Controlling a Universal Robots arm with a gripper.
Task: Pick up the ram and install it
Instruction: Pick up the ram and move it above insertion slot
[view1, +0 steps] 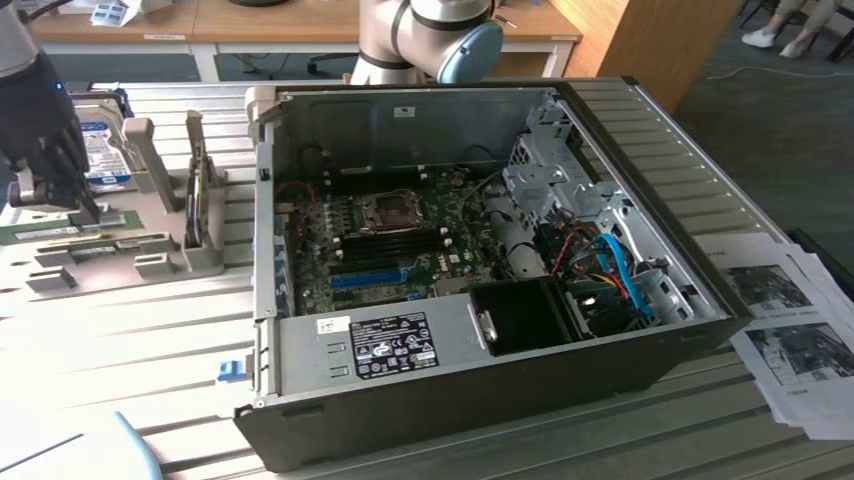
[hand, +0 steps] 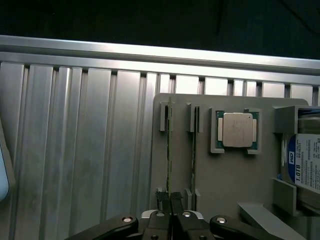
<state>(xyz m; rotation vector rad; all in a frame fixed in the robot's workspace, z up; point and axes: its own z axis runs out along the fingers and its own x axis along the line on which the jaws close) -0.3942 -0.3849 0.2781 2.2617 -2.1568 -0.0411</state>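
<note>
The claw (hand: 169, 198) is pinched nearly shut on the ram (hand: 170, 150), which is held edge-up above its holder (hand: 225, 175), at nine o'clock from the case (view1: 441, 420) in the exterior view. I'd keep lifting dead straight, because a second stick (hand: 194, 145) stands just beside.

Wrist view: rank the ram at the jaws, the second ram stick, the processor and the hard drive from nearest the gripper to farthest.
1. ram, held partway along its length between the jaws of the gripper.
2. second ram stick, in the neighbouring slot.
3. processor, in its recess beyond both sticks.
4. hard drive, at the far edge of the holder.
</note>
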